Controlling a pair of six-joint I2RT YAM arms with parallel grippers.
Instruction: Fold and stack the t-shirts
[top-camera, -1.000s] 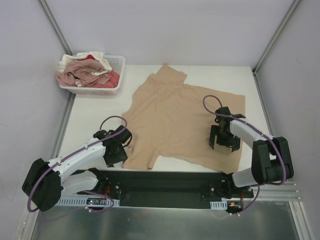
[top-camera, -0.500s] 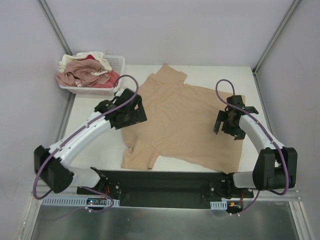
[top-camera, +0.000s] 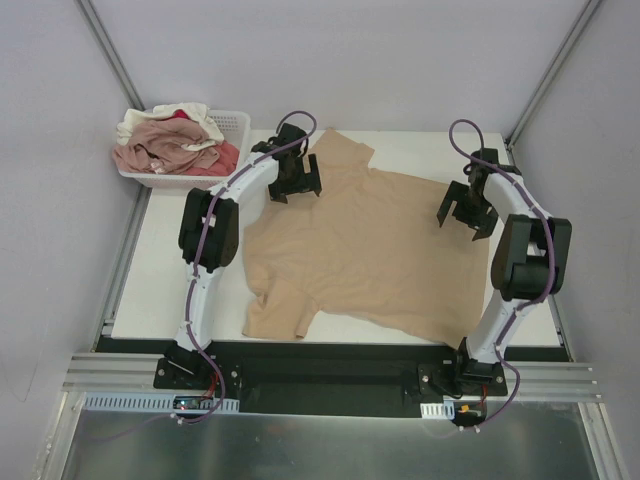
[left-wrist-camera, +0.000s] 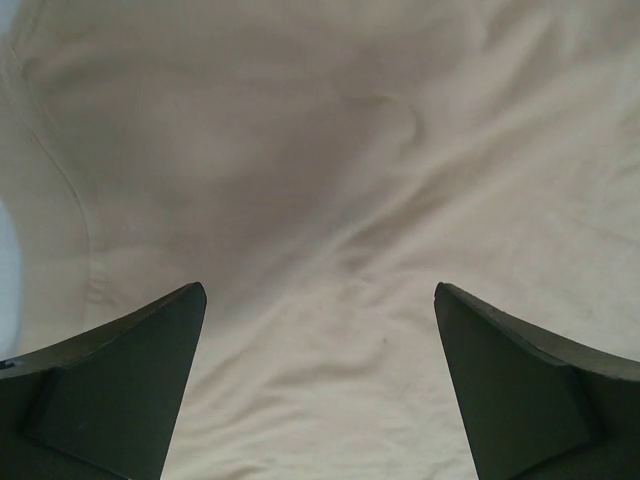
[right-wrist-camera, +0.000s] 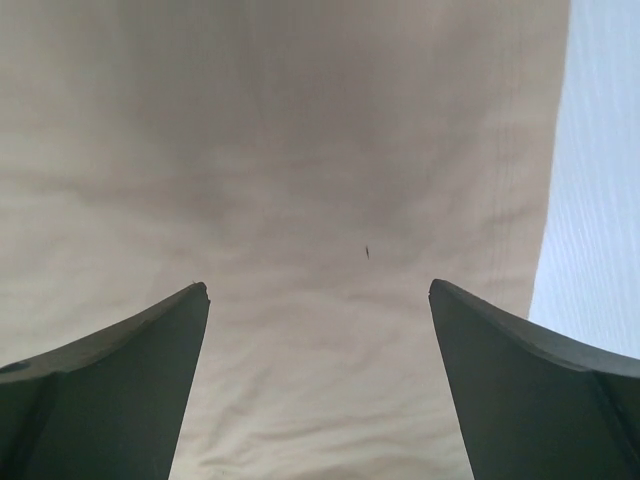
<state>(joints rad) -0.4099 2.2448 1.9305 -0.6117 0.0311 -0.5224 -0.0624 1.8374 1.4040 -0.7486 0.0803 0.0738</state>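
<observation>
Tan-beige t-shirt (top-camera: 360, 250) lies spread flat and unfolded directly beneath both arms, stretching from one gripper to the other and away toward the arm bases. The left gripper (top-camera: 298, 190), jaws spread wide and holding nothing, hovers over the cloth beside the far sleeve, a curved seam showing just off its left finger. The right gripper (top-camera: 462, 222), equally wide and empty, hangs over the far corner, the shirt's edge just outside its right finger.

The first fold appears about to begin. The next move likely calls for both grippers to drop, pinch the far edge together and carry it toward the near side in step, so that the cloth does not skew or bunch.

Grey walls and metal corner posts enclose the white bench (top-camera: 180, 270). Beyond the left gripper's outer side sits a white lattice basket (top-camera: 238, 150), heaped with pink, cream and red shirts (top-camera: 165, 145) awaiting their turn.
</observation>
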